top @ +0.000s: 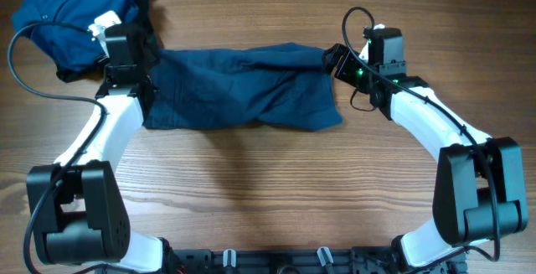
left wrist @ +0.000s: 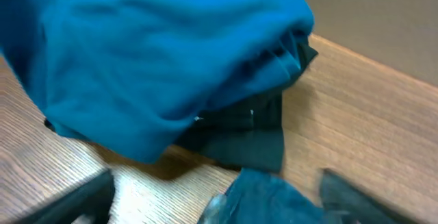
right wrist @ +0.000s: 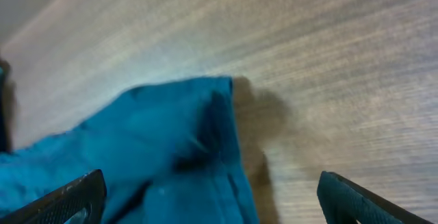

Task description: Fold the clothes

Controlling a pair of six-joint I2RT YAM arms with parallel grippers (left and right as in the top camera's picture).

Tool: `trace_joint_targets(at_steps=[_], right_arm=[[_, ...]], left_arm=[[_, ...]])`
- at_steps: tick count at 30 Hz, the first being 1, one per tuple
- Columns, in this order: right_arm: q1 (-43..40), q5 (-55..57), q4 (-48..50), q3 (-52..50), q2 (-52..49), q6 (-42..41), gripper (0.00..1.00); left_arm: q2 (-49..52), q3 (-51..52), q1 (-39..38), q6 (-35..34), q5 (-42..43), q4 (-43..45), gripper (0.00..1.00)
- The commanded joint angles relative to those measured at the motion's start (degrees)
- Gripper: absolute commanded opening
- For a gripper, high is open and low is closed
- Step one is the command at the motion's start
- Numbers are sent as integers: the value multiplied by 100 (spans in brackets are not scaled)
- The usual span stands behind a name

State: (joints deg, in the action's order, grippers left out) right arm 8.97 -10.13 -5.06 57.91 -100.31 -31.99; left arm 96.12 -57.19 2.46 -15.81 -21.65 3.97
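Overhead, navy shorts (top: 243,90) stretch between the arms; left gripper (left wrist: 215,203) and right gripper (right wrist: 212,196) gape apart, blue shirt (top: 67,14) heaped beyond the left.

wooden table (top: 251,190), mid-brown, grain running side to side in the overhead view; the surface fills that whole frame. faint darker streaks in the wood. left wrist view: table's far edge runs diagonally, with a plain flat grey-brown wall (left wrist: 390,18) beyond it. right wrist view: pale grey strip (right wrist: 24,1) past the table edge at upper left, too blurred to say wall or floor. light soft and even; shadows diffuse, pale sheen on the wood.
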Motion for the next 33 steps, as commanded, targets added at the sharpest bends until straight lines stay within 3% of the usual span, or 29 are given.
trace_joint_targets(at_steps=[1, 9, 11, 14, 17, 21, 25, 33], right_arm=[[22, 114, -216, 76, 66, 376, 100], [90, -210, -846, 105, 1073, 1032, 99], [168, -529, -949, 103, 1318, 1056, 97], [374, -988, -1019, 101, 1373, 1054, 83], [627, -1032, -1121, 98, 1158, 1054, 77], [929, -1012, -1375, 96, 719, 938, 81], [992, -859, -1611, 94, 420, 164, 82], [994, -957, -1405, 90, 214, 118, 78]], left_arm=[[66, -92, 28, 4, -179, 39, 100], [-557, -92, -83, 358, -155, -149, 100], [-981, -92, -229, 358, 229, -496, 100], [-1613, -90, -516, 358, 1399, -1241, 100], [-1818, -90, -785, 286, 1980, -1781, 100], [-1635, -90, -970, 136, 1996, -2310, 100], [-1226, -90, -975, 31, 2109, -2632, 100], [-35, -90, -970, 42, 2236, -2052, 100]])
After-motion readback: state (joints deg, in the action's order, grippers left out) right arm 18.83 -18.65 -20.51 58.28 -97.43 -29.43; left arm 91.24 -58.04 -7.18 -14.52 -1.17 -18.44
